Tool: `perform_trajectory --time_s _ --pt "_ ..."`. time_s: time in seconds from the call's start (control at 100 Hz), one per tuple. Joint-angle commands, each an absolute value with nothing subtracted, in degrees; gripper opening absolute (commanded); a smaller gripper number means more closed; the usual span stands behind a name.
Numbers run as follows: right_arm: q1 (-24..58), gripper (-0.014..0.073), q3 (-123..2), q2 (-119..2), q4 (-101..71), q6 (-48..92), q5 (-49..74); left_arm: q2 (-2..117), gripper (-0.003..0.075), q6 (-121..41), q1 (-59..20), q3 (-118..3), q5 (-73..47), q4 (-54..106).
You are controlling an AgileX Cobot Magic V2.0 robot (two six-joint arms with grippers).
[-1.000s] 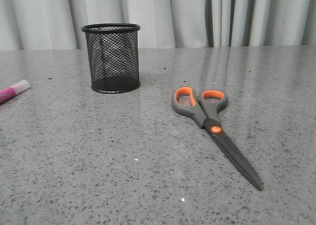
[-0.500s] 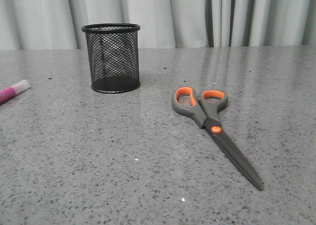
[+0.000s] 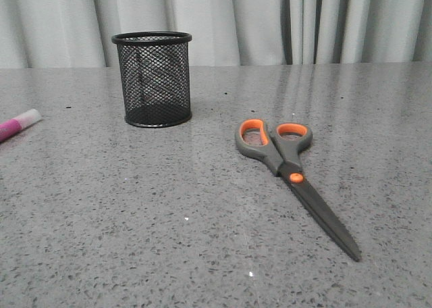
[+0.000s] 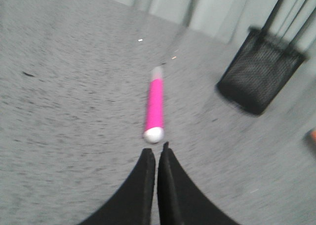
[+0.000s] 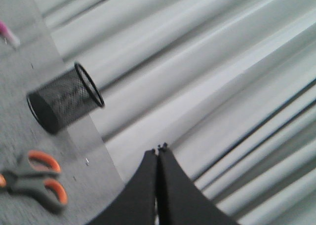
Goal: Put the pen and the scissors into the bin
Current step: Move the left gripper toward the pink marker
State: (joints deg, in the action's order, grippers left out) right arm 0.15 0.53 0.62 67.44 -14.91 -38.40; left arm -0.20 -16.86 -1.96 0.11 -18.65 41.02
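The black wire-mesh bin (image 3: 152, 78) stands upright at the back left of the grey table and holds nothing that I can see. The scissors (image 3: 290, 173) lie flat and closed to its right, orange-lined loops toward the bin, blades pointing to the front right. Only the capped end of the magenta pen (image 3: 17, 125) shows at the left edge of the front view. In the left wrist view the pen (image 4: 154, 109) lies on the table just beyond my shut, empty left gripper (image 4: 156, 150), with the bin (image 4: 259, 72) further off. My right gripper (image 5: 157, 151) is shut and empty, well off the bin (image 5: 64, 99) and scissors (image 5: 37, 180).
Pale pleated curtains (image 3: 270, 21) hang behind the table's far edge. The speckled grey tabletop (image 3: 169, 220) stretches between the objects. Neither arm appears in the front view.
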Motion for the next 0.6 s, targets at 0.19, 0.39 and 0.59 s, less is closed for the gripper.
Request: perform_trajectory --time_s 0.19,0.39,0.59 --pt "-0.2 -0.0062 1.3 1.6 52.6 -28.1 -47.9 -2.1 -0.0019 -16.2 -1.9 2.6 -13.8 52.1" --pt "-0.2 -0.0062 1.3 1.6 44.7 -28.1 -52.5 -2.1 -0.0019 -16.2 -1.9 2.6 -13.8 55.1" --pt "-0.2 -0.0062 1.3 1.6 44.3 -30.9 -54.2 -2.1 -0.0019 -16.2 -1.9 2.6 -13.8 61.7"
